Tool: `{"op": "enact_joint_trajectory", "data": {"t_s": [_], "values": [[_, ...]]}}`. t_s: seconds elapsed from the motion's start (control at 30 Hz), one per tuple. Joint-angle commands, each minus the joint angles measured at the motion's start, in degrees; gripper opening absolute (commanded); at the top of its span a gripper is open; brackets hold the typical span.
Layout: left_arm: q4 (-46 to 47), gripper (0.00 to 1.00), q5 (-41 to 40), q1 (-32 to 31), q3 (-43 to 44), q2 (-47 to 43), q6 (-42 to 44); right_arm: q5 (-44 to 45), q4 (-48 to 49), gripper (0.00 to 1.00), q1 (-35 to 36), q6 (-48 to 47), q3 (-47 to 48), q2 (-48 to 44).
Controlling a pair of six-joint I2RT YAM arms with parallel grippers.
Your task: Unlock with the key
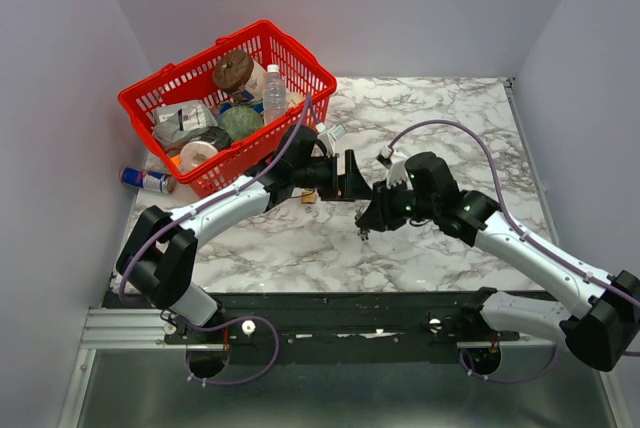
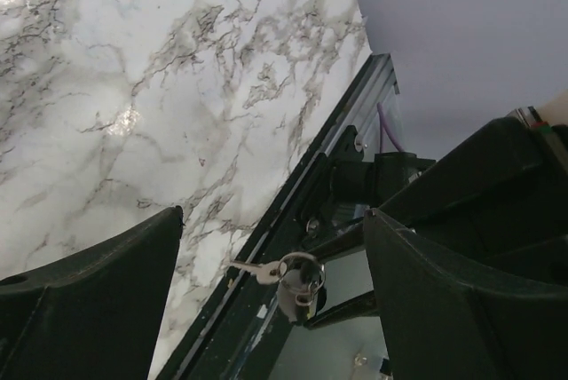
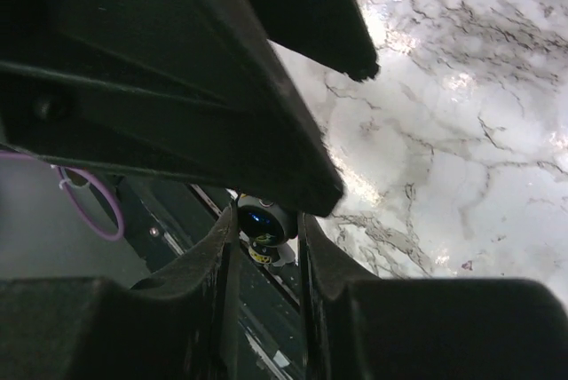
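The right gripper [image 1: 366,223] is clamped on the key [image 2: 297,278] and holds it above the desk [image 1: 450,118]. The left gripper [image 2: 273,216] faces it with fingers wide apart, probably to receive it. The padlock [image 1: 310,198] lies near.
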Motion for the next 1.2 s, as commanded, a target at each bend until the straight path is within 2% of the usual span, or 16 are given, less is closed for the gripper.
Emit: {"op": "enact_joint_trajectory", "data": {"t_s": [0.0,0.23,0.57,1.17], "values": [[3.10,0.90,4.18,-0.17,-0.97,1.24,-4.74,4.61,2.93,0.01,3.00,-2.05,3.61,0.98],[2.93,0.90,4.36,-0.17,-1.23,0.89,-5.62,12.25,-2.07,0.01,6.35,-4.24,7.65,3.79],[5.57,0.89,6.12,-0.17,-2.46,0.45,-8.17,29.64,-6.38,0.01,11.53,-7.33,13.63,10.12],[5.48,0.88,6.29,-0.26,-2.64,2.12,-9.40,41.35,-3.84,0.01,16.11,-9.26,11.97,6.96]]}}
